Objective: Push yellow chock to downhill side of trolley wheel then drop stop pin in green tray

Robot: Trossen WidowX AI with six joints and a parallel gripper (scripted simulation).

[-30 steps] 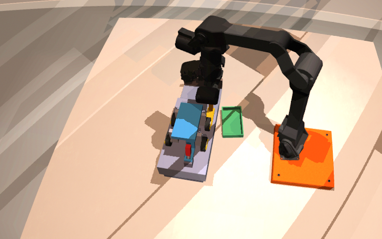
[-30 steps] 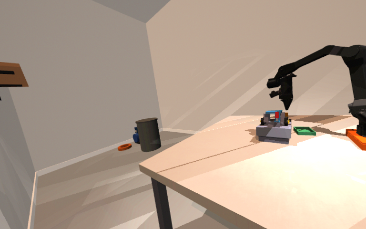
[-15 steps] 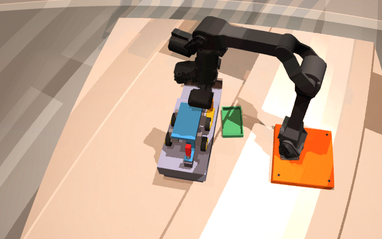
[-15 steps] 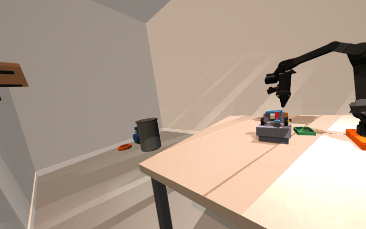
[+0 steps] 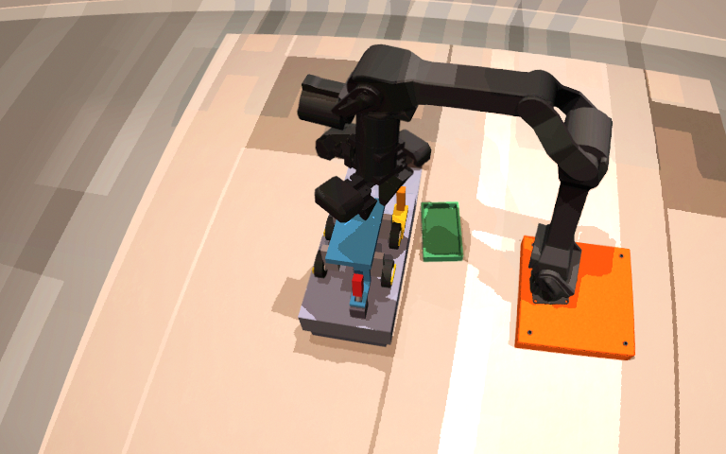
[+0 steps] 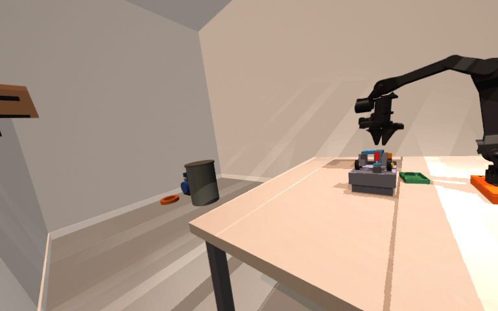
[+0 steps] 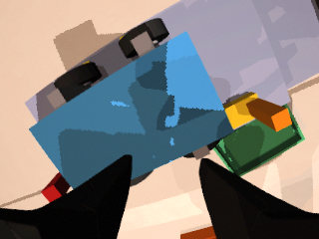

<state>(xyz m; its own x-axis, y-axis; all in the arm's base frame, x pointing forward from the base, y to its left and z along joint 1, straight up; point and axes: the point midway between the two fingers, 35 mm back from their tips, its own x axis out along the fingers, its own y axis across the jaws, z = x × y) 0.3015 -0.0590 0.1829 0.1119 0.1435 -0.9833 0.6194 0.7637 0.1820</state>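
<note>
The blue-topped trolley [image 5: 353, 243] [image 6: 371, 153] [image 7: 134, 116] stands on the grey ramp [image 5: 332, 313] [image 6: 371, 180] [image 7: 233, 20]. The red-headed stop pin [image 5: 357, 284] [image 6: 377, 155] [image 7: 56, 187] stands at the trolley's uphill end. The yellow chock with orange handle [image 5: 400, 208] [image 6: 389, 157] [image 7: 255, 112] sits on the downhill side of the trolley's right rear wheel [image 5: 396, 235], seemingly touching it. My gripper [image 5: 372, 203] [image 6: 382, 140] [image 7: 166, 163] hangs above the trolley's downhill half, open and empty. The green tray [image 5: 440, 230] [image 6: 414, 177] [image 7: 255, 149] lies empty right of the ramp.
The arm's orange base plate [image 5: 575, 299] [image 6: 484, 186] is at the right of the table. On the floor beyond the table stand a dark bin [image 6: 201, 182] and an orange ring [image 6: 169, 199].
</note>
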